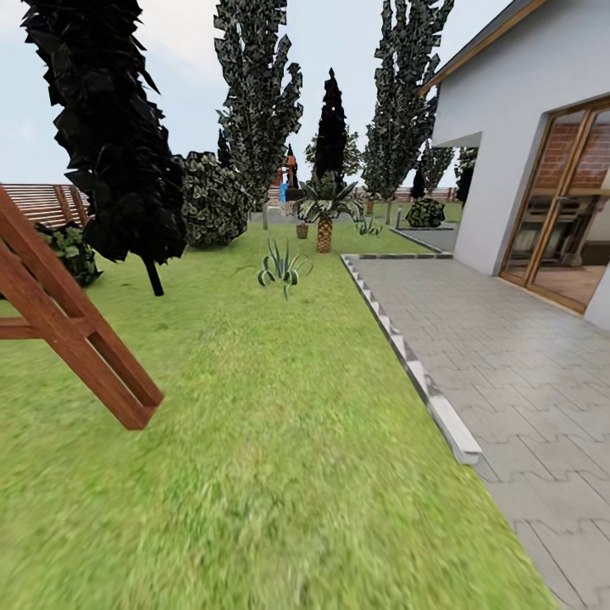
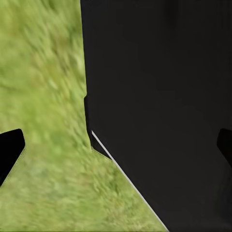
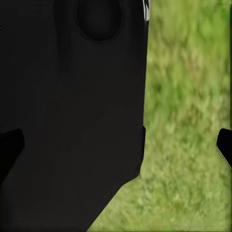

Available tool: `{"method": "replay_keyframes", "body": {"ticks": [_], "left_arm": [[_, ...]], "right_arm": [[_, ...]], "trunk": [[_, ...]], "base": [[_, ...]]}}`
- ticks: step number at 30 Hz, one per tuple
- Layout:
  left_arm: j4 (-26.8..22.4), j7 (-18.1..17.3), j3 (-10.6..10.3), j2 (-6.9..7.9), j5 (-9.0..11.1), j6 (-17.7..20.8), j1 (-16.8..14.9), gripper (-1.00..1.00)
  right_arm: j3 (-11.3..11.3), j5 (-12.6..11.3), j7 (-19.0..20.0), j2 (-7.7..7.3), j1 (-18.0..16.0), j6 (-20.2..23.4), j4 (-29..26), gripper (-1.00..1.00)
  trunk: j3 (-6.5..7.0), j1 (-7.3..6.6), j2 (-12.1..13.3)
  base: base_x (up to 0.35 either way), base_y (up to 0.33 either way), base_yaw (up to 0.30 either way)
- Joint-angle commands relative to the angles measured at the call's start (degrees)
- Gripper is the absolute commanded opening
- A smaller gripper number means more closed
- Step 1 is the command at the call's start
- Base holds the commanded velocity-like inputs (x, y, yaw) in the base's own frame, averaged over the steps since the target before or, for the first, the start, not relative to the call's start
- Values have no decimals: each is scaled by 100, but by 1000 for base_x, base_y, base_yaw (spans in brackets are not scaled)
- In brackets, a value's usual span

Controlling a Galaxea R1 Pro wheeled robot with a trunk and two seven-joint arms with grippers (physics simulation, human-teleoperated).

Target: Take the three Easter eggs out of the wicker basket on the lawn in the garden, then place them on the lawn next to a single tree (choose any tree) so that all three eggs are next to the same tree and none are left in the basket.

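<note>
The lawn (image 1: 254, 440) stretches ahead of me as mottled green grass. Tall trees with pale-speckled leaves (image 1: 258, 93) (image 1: 407, 85) rise at its far end. A dark-crowned tree on a slim trunk (image 1: 155, 275) stands closer on the left. The Easter eggs and the wicker basket are out of view. In the left wrist view my left gripper (image 2: 116, 150) is open over grass beside my black body. In the right wrist view my right gripper (image 3: 116, 147) is open too, its fingers wide apart and holding nothing.
A red-brown wooden frame leg (image 1: 80, 335) slants into the grass at the near left. Grey paving (image 1: 508, 356) with a stone kerb (image 1: 415, 373) runs along the right beside the house (image 1: 525, 152). A spiky plant (image 1: 282, 267), a short palm (image 1: 324, 216) and a small brown pot-like thing (image 1: 302, 230) lie ahead.
</note>
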Motion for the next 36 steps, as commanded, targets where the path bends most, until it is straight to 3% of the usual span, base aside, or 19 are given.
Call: {"method": "replay_keyframes", "body": {"ticks": [1, 36], "left_arm": [[-12, 2, -1, 0, -3, 2, 5, 100], [-12, 2, -1, 0, -3, 2, 5, 100]], "right_arm": [[1, 1, -2, -1, 1, -2, -3, 100], [1, 2, -2, 1, 3, -2, -3, 100]], "trunk": [[-3, 4, -1], [-3, 4, -1]], "base": [[333, 0, 0], [333, 0, 0]]}}
